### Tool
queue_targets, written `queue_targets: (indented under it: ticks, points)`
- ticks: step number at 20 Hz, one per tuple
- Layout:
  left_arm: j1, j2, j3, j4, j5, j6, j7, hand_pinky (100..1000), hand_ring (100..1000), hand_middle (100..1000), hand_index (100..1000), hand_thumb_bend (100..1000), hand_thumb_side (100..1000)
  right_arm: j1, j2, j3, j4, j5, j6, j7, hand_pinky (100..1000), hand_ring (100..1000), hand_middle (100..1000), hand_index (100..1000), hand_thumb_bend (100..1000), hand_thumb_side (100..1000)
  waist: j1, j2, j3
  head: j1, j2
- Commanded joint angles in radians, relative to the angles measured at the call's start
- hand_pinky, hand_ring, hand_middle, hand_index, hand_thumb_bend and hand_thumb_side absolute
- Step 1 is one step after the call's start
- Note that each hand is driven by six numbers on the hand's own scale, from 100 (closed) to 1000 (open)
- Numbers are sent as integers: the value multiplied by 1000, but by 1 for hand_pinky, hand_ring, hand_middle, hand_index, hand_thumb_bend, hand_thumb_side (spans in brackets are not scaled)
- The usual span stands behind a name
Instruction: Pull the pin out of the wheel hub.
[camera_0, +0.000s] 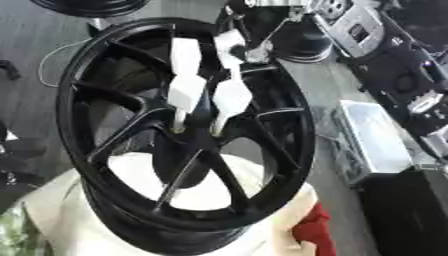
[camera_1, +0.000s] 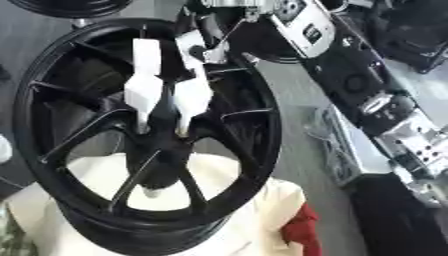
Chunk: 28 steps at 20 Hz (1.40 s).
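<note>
A black spoked wheel hub (camera_0: 114, 100) leans tilted on a stand draped in cream cloth (camera_0: 52, 210), filling the middle of both views. My right arm (camera_1: 350, 75) comes in from the upper right. My right hand (camera_0: 232, 95) reaches down to the upper white block on the right with its dark fingers. Two white pieces stand side by side on shafts set in the hub. Their lower ends are hidden in the hub's black centre. My left hand does not show.
A second black wheel (camera_0: 87, 6) lies at the top left. A clear plastic box (camera_0: 372, 140) stands on the floor to the right, with dark equipment (camera_0: 411, 210) beside it. Red cloth (camera_0: 315, 232) hangs at the stand's lower right.
</note>
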Motion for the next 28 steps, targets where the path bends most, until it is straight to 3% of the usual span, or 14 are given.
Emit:
queue_targets:
  ticks: [1,8,16,23,28]
  points:
    - [-5,24,0,-12,-1,-2,-5,821,1000,925,767,127,905,-18,-45,-33,-27,-18,-151,166,604,417,276,467,103,181,13,-23,-5,-2,6]
    - [-3,23,-1,-12,0,-3,-8,822,1000,926,767,124,901,-22,-61,-92,-45,-51,-116,155,603,410,270,459,134,187,18,-25,-9,-13,6]
    - [-1,23,0,-13,9,-1,-8,822,1000,927,766,124,896,-4,-106,-178,8,-56,-72,57,601,401,265,456,138,158,22,-30,-15,-29,6]
    - [6,27,5,-13,3,-5,-4,823,1000,929,766,123,899,64,-184,-287,53,-63,-35,-75,601,392,261,455,169,114,22,-27,-28,-26,6]
    - [10,31,13,-15,3,-9,2,823,1000,929,766,121,894,164,-272,-370,78,-67,-12,-181,604,392,261,455,220,114,23,-21,-44,-15,6]
